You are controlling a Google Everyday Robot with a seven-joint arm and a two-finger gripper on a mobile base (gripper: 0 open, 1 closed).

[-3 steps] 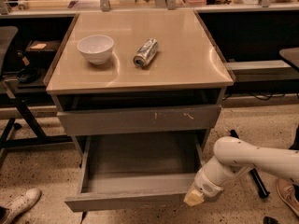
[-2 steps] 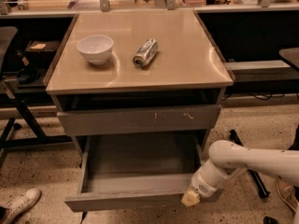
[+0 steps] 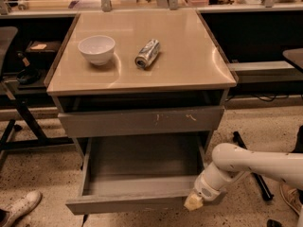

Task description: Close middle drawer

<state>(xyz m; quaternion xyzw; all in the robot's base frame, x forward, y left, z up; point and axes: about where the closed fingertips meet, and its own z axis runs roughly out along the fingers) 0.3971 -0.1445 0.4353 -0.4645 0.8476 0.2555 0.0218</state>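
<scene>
Lab-like workroom: cluttered bench behind, end effector by the middle drawer.

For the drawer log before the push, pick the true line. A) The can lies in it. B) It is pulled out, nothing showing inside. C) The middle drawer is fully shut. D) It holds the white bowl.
B: the middle drawer stands pulled out with a bare grey floor, the end effector at the right end of its front; bowl and can sit on the cabinet top.
</scene>
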